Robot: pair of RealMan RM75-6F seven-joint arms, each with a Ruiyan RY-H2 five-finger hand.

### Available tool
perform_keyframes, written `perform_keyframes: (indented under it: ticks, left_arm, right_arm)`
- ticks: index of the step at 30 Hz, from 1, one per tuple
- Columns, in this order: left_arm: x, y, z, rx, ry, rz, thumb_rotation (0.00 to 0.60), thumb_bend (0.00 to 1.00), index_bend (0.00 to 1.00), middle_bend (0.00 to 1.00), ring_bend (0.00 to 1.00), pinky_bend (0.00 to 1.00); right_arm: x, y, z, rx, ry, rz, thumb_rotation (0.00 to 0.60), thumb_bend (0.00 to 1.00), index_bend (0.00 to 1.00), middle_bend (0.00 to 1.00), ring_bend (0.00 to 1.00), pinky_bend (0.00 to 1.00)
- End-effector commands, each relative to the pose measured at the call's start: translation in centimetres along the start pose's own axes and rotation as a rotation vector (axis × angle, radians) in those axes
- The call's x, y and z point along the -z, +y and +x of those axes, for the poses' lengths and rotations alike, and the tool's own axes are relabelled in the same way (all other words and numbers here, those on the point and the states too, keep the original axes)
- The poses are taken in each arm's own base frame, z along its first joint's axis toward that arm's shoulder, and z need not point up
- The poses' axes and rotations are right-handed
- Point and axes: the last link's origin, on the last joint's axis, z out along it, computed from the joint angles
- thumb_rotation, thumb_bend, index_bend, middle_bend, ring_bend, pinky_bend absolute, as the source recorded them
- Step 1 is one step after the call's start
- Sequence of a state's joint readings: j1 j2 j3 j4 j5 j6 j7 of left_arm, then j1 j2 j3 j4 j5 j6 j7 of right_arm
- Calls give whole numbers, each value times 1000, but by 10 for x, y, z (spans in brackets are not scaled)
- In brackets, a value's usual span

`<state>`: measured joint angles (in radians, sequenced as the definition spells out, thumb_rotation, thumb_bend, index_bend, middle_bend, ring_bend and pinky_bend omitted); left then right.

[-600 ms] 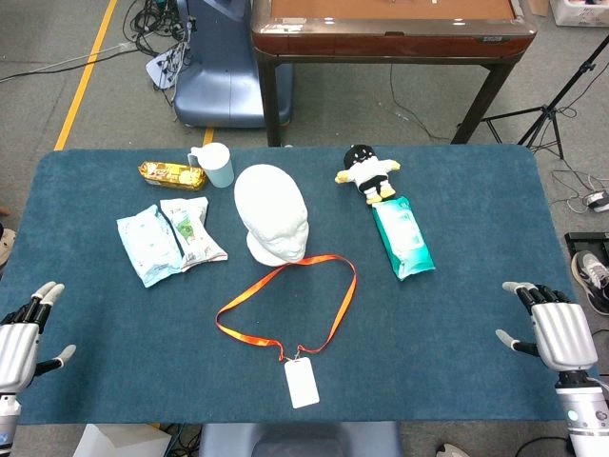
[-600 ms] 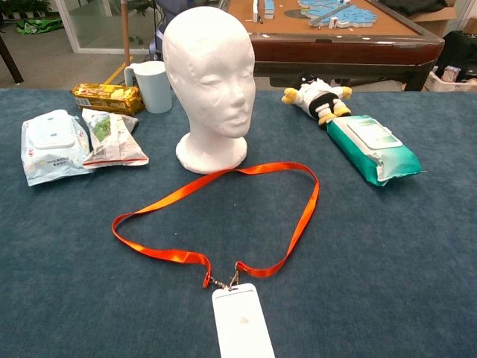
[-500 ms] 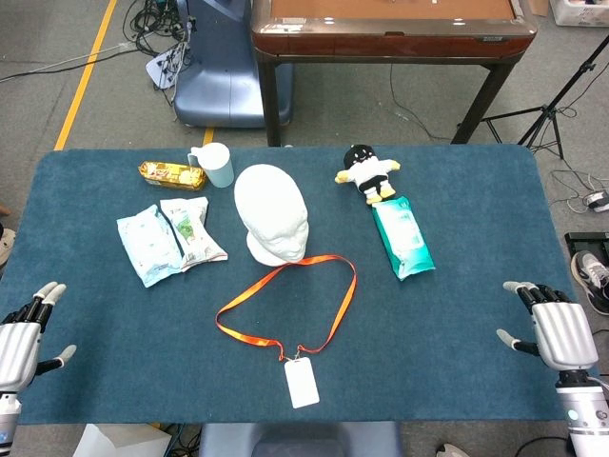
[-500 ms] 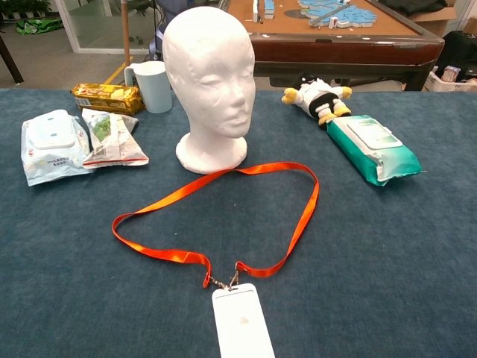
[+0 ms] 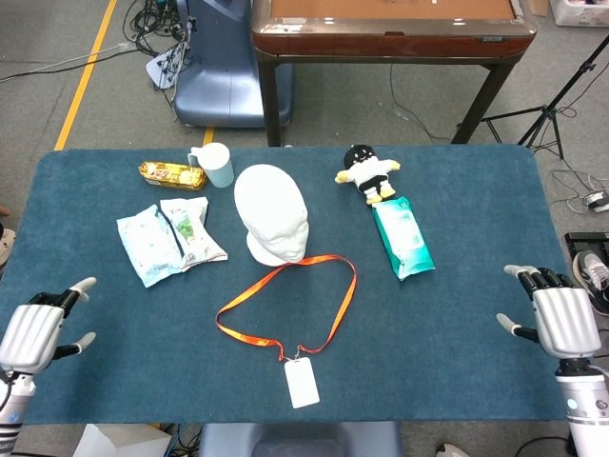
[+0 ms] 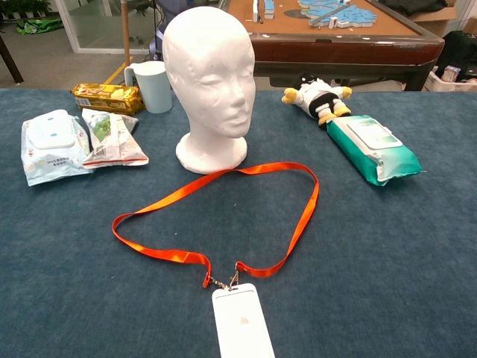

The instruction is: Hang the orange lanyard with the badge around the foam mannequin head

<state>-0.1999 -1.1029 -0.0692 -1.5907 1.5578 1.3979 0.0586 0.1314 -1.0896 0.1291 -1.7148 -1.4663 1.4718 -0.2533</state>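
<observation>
Right now the orange lanyard (image 5: 285, 303) is lying flat on the desk (image 5: 457, 343), its far loop touching the base of the foam mannequin head (image 5: 272, 223) and its badge (image 5: 302, 383) nearest the robot. Both the left robot hand (image 5: 33, 330) and the right robot hand (image 5: 561, 319) are hovering empty, fingers apart (well away from the strap); each should probably be reaching for one side of the loop, spreading it wide.

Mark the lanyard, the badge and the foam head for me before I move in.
lanyard (image 6: 302, 216), chest view, on the right side of the orange strap loop.
badge (image 6: 242, 323), chest view, on the middle of the white card.
foam head (image 6: 212, 82), chest view, on the face.
</observation>
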Motion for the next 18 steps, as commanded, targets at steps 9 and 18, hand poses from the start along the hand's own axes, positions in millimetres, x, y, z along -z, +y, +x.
perform_keyframes:
  ticks: [9,18]
  left_arm:
    - [-61,36,-2,-66,-171,-276,600,139,258,834,923,624]
    - [-94,79,-14,-128,-269,-432,600,438,244,932,1000,771]
  right_arm:
    - [-10,-18,13,16,-9,22,600,50,304,381,333,410]
    - [-11,-22,15,27,-15,21,600,50,304,420,372,434]
